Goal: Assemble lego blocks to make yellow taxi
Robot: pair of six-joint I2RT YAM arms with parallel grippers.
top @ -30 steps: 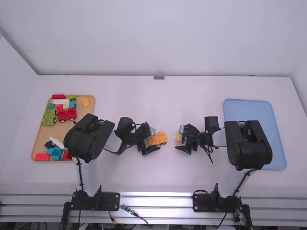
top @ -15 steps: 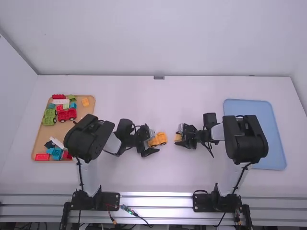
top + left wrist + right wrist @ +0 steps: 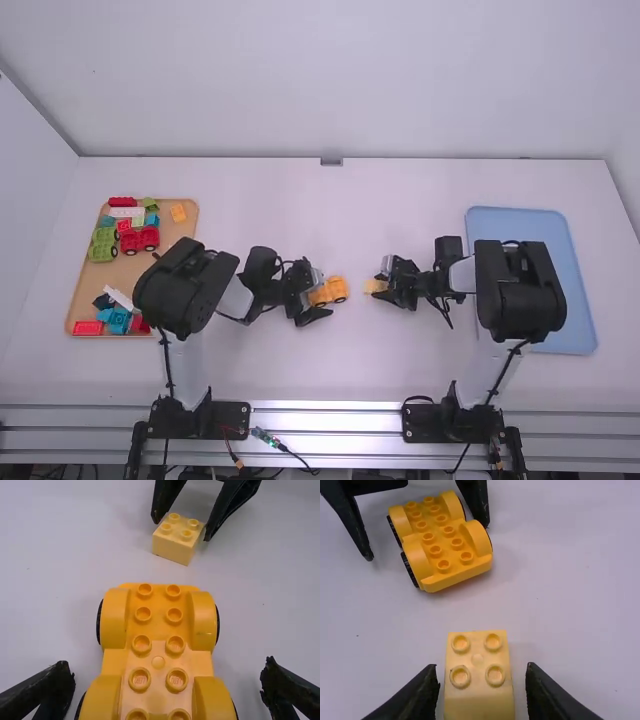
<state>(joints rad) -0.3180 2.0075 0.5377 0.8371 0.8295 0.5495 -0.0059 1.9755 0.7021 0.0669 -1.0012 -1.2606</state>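
Yellow wheeled base (image 3: 158, 662), studs up; paler four-stud block (image 3: 477, 659) upright, near, apart

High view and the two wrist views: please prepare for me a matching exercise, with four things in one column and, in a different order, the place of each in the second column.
Things
1. Orange-yellow wheeled base
2. Pale yellow block
3. Blue tray
4. Red wheeled piece

Places
A. At the right end of the table
B. Between the open fingers of the right gripper
C. On the brown tray
D. Between the open fingers of the left gripper

Pairs: 1-D, 2-B, 3-A, 4-C
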